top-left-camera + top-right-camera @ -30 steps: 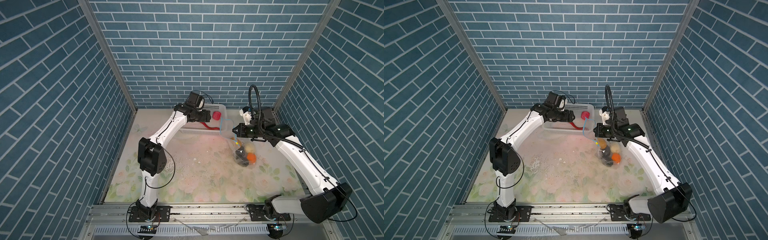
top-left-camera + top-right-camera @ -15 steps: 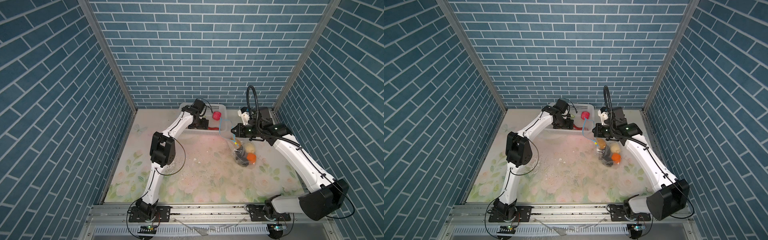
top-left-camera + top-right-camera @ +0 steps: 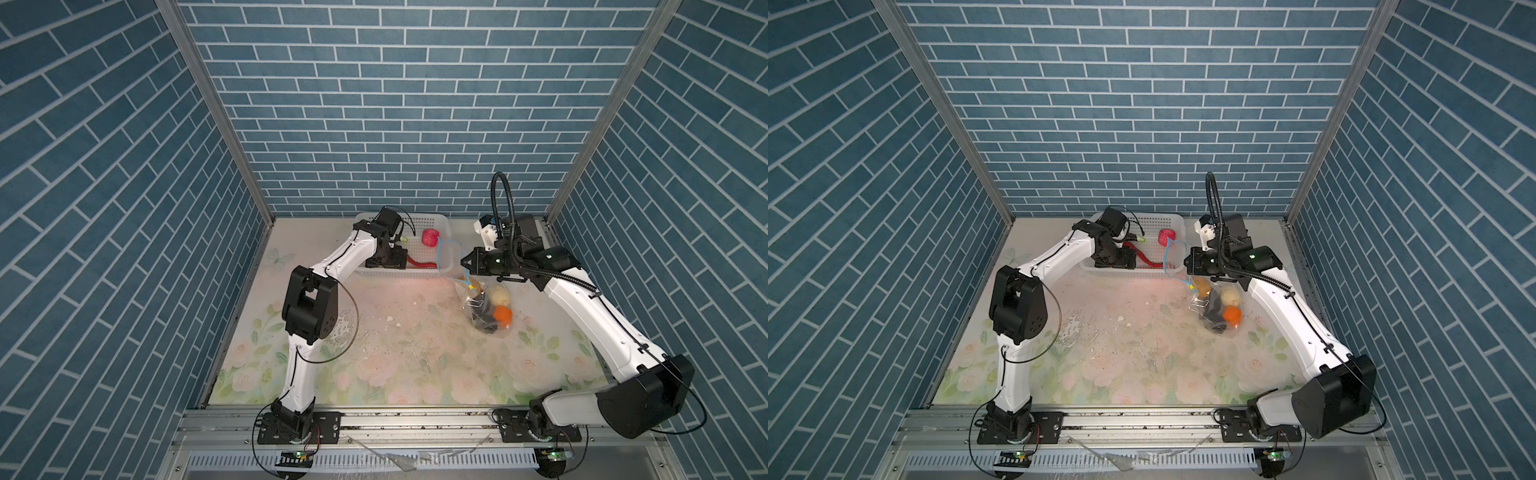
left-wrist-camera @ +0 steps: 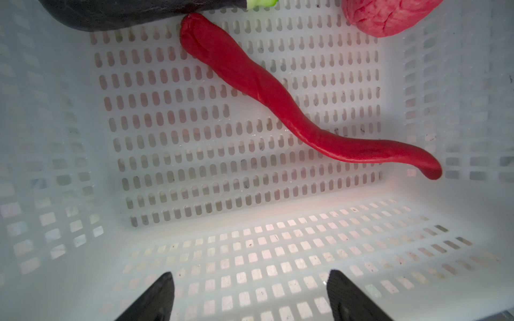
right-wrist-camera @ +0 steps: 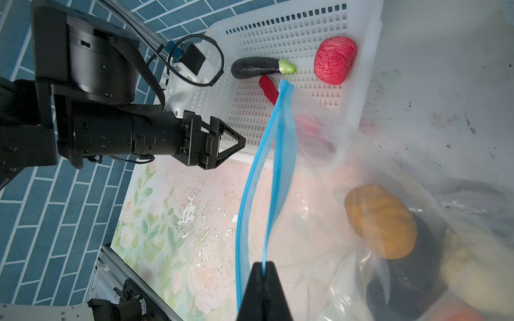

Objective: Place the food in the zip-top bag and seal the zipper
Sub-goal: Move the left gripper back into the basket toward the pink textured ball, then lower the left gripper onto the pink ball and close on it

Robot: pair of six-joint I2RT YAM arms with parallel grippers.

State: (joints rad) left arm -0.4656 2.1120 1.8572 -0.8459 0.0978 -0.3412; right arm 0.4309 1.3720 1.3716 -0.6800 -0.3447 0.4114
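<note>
Pinching the zipper (image 5: 282, 133) with right hand (image 5: 262, 266), left hand (image 4: 250, 273) spread wide beside chilli (image 4: 250, 77)

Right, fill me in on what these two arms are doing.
The right gripper is shut on the zipper, holding the zip-top bag open at the mouth; several food pieces already sit inside. The left gripper hangs open inside the white basket, near the red chilli. An aubergine and a pink piece lie there too.

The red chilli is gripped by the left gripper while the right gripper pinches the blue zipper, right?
No: the left wrist view shows the left gripper open, not touching the red chilli. The right gripper does pinch the zipper.
</note>
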